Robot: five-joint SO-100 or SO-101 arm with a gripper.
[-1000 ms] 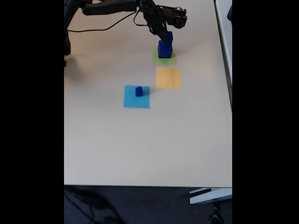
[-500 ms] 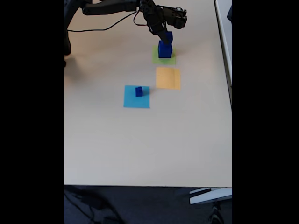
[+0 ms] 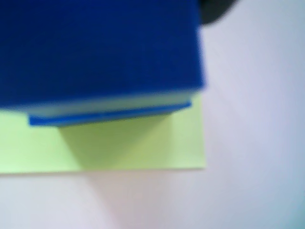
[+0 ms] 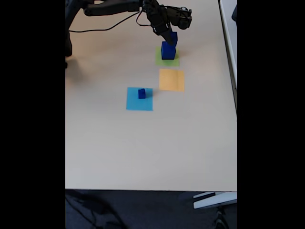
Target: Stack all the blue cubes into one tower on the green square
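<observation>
In my wrist view a blurred dark blue cube (image 3: pixel 95 47) sits very close to the lens. Below it a thin blue edge of a lower cube (image 3: pixel 109 116) sticks out, and both stand over the green square (image 3: pixel 143 145), which lies flat on the pale counter (image 3: pixel 252 143). My own fingers are not clear here, so from this view I cannot tell how far my gripper is open.

In the fixed view my gripper (image 4: pixel 170 34) is at the top of the tower (image 4: pixel 167 47), a short stepped blue column standing on the green square (image 4: pixel 159 61) near the far edge of the counter (image 4: pixel 143 152). I am at the upper cube, and I am clamped on it. One small cube (image 4: pixel 141 93) is left, sitting alone on the light blue square (image 4: pixel 133 104), well apart from the tower. The orange square (image 4: pixel 171 79) between them is bare.

I judge these cubes stiff, light and smooth-sided, so they should neither crush nor sag, though they could slip or topple the stack if nudged. For the small one, I would grip two opposite flat faces, squarely and near the middle.
</observation>
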